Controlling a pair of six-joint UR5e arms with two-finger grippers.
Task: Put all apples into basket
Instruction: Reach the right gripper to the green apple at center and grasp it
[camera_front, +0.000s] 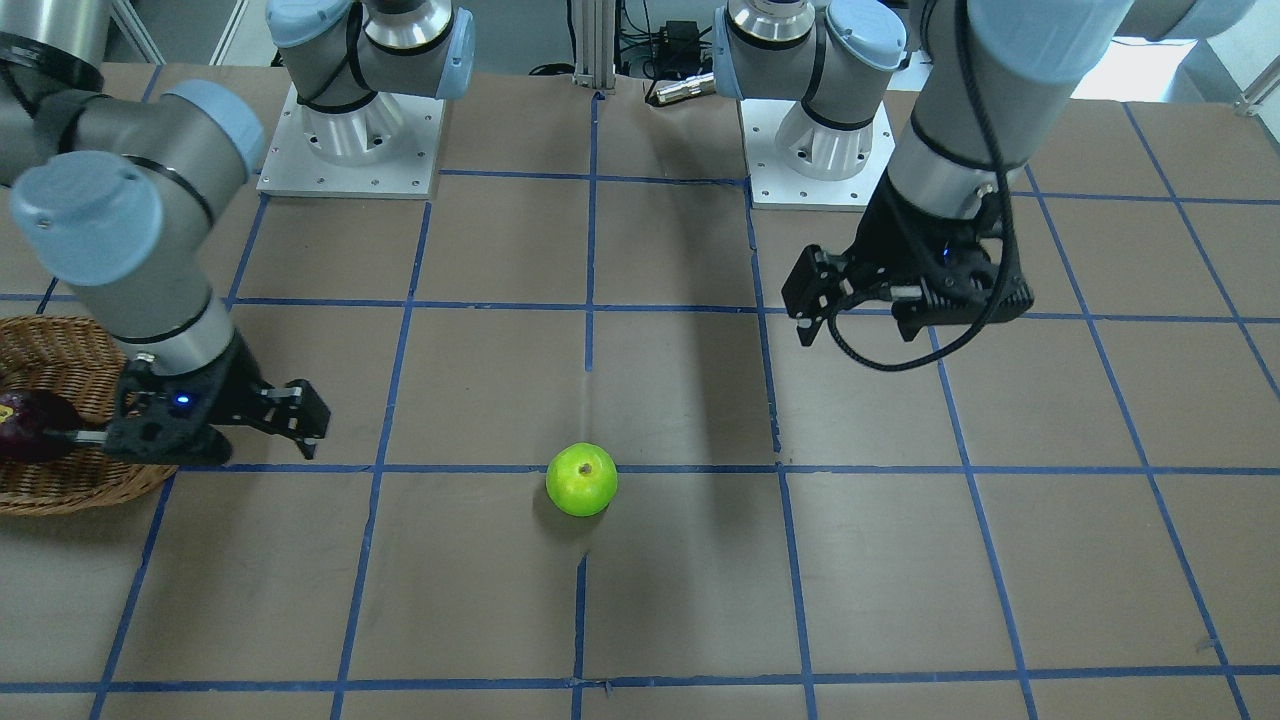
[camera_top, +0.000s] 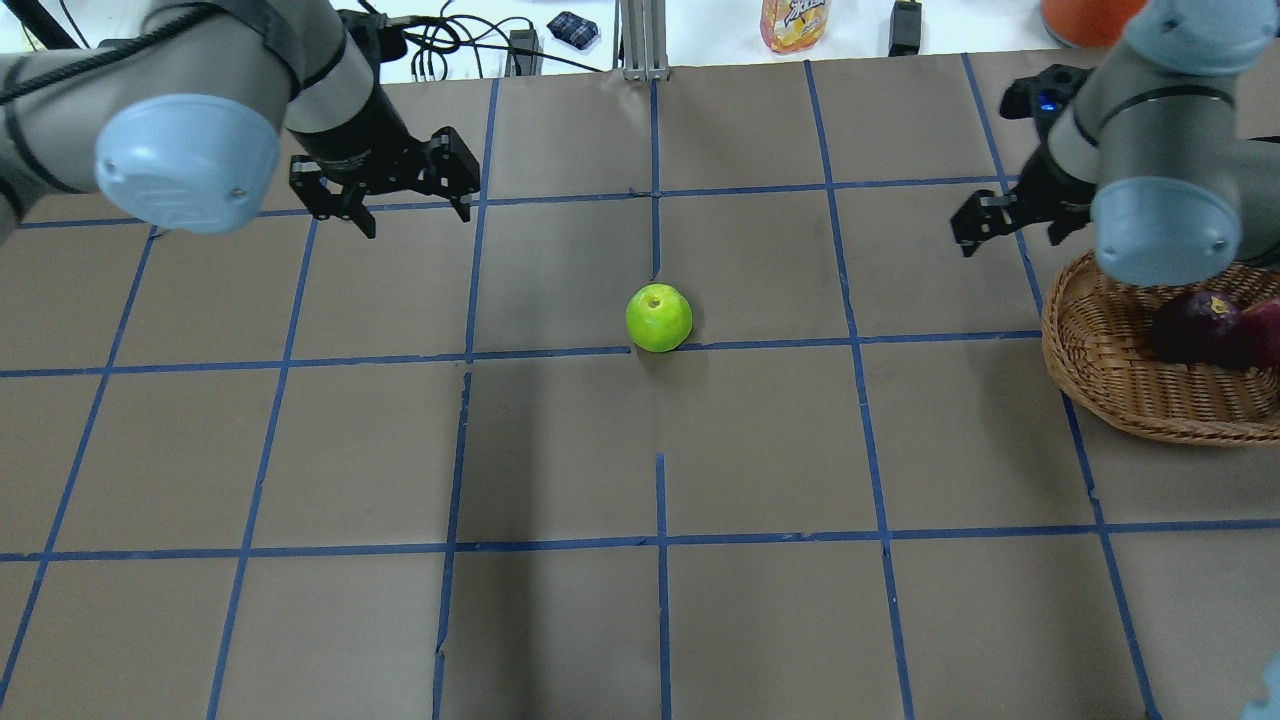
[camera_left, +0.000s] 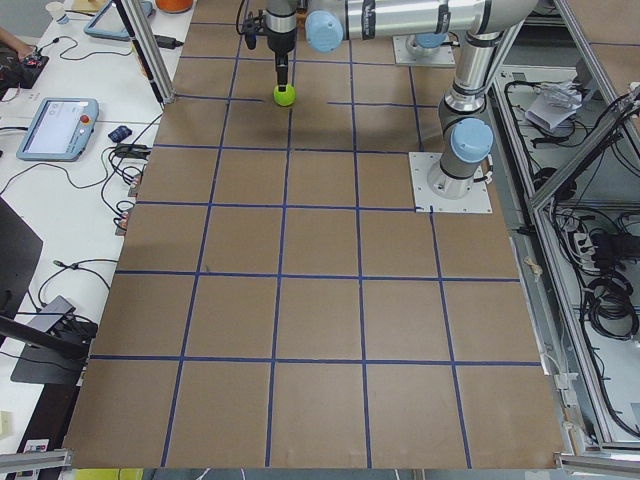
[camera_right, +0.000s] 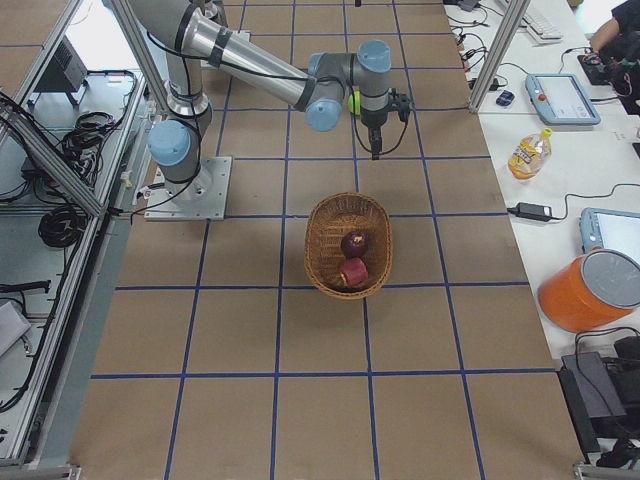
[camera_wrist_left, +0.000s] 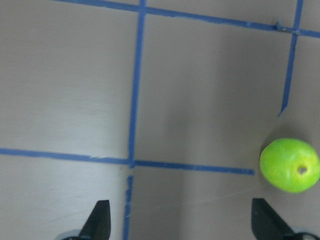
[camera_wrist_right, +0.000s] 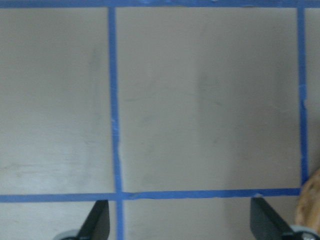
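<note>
Green apple, off left hand: bright lime, tan stem spot. Basket beside right hand: light brown weave. In it maroon apple, dark; red apple. Both hands black. Surface brown, blue grid lines.

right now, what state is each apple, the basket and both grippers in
basket: holds two apples
dark purple apple: in the basket
red apple: in the basket
green apple: on the table, outside the basket, dimple up
left gripper: open, empty
right gripper: open, empty, next to the basket
</note>
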